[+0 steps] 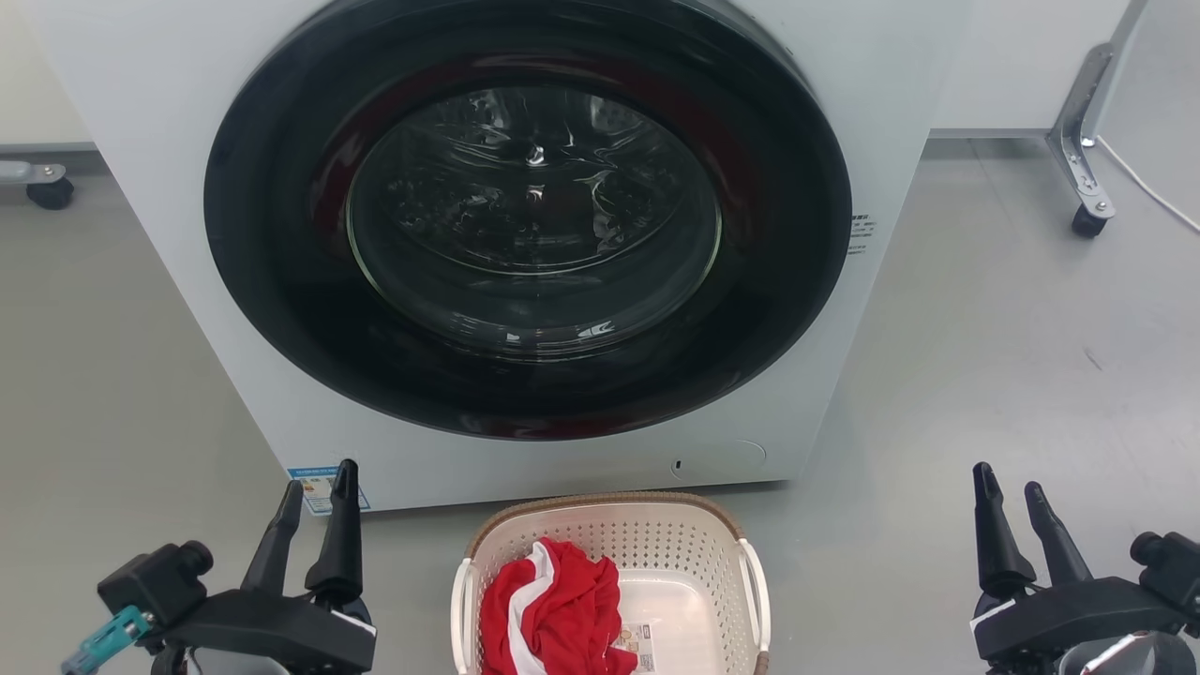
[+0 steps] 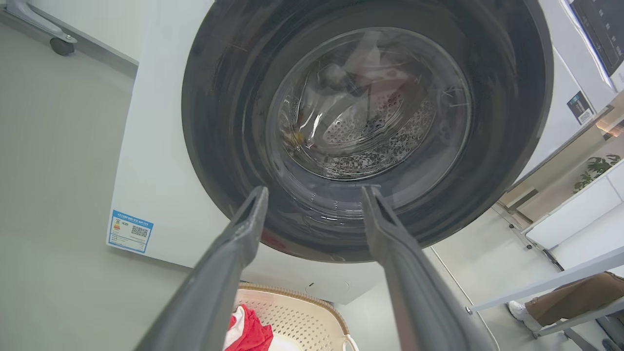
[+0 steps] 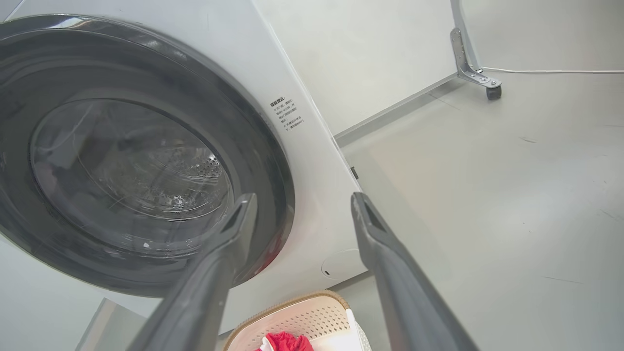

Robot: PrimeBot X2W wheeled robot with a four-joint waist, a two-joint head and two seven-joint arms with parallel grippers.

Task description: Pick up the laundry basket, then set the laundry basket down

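The laundry basket (image 1: pixel 698 548) stands on the floor in front of the washing machine, cream-white and perforated with a brown woven rim and white side handles; a red and white garment (image 1: pixel 553 605) lies in its left half. The basket's rim also shows low in the left wrist view (image 2: pixel 297 312) and in the right wrist view (image 3: pixel 302 317). My left gripper (image 1: pixel 317 480) is open to the basket's left, clear of it, with nothing between its fingers. My right gripper (image 1: pixel 1008 478) is open to the basket's right, well apart from it and empty. In both wrist views the left gripper (image 2: pixel 314 187) and right gripper (image 3: pixel 302 195) point at the machine.
The white washing machine (image 1: pixel 141 141) with its shut dark round door (image 1: pixel 525 216) stands close behind the basket. Grey floor lies on both sides. A metal frame leg on a caster (image 1: pixel 1087 220) and a white cable (image 1: pixel 1148 187) are at the far right, another caster (image 1: pixel 49 192) at far left.
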